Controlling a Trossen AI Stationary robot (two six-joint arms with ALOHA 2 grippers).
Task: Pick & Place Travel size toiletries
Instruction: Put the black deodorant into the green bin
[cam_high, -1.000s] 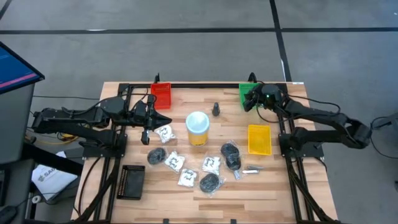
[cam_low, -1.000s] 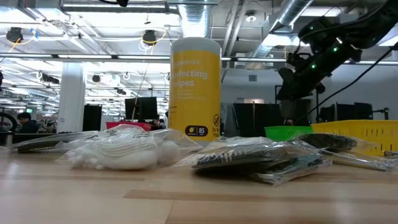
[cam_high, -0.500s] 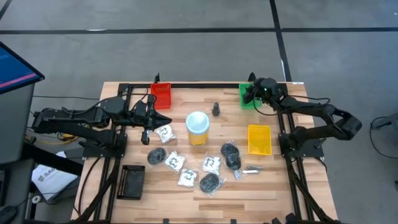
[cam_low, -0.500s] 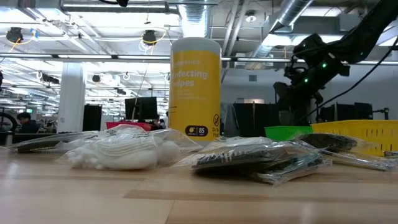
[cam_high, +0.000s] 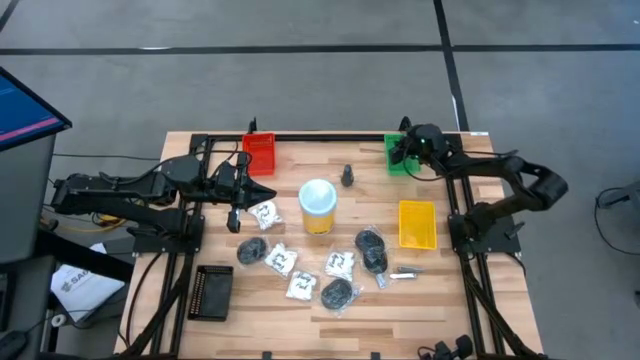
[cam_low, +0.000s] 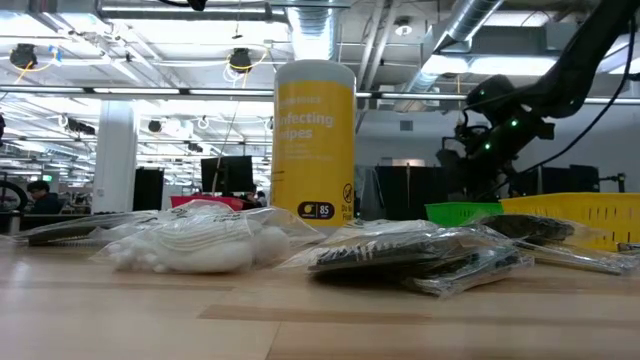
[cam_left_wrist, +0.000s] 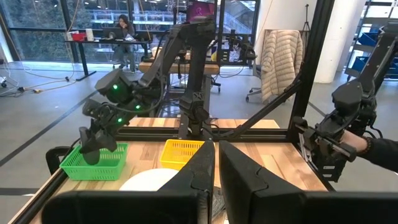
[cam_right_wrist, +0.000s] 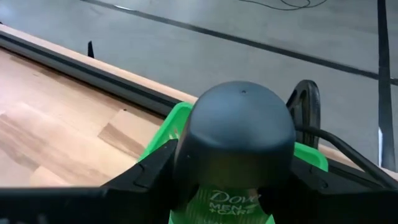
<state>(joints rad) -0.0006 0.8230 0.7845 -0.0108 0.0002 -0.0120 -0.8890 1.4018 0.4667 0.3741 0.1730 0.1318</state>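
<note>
Right claw (cam_high: 404, 155) hangs over the green tray (cam_high: 394, 161) at the far right corner of the surface (cam_high: 300, 310), its two fingers clamped on a small bottle (cam_right_wrist: 239, 149) with a dark rounded cap and a green body carrying white lettering; in the right wrist view the bottle sits directly above the tray's green rim. Left claw (cam_high: 236, 200) waits above the left side of the surface, clenched with nothing between its fingers (cam_left_wrist: 239, 180), just beside a white sachet (cam_high: 264, 214) with black print. The other toiletries lie loose on the middle and near part of the surface: three more white sachets (cam_high: 282, 260), a dark round bundle in a clear bag (cam_high: 251, 250) near the left of the group, two more such bundles (cam_high: 372, 246) toward the right and near edge, a silvery bit (cam_high: 404, 272) near the yellow tray (cam_high: 417, 223), and one small dark cone-topped bottle (cam_high: 348, 176) standing upright toward the far edge. A tall yellow tub (cam_high: 317, 206) with a white lid stands at the centre. A red tray (cam_high: 261, 153) sits at the far left, and a black tray (cam_high: 212, 291) at the near left corner.
</note>
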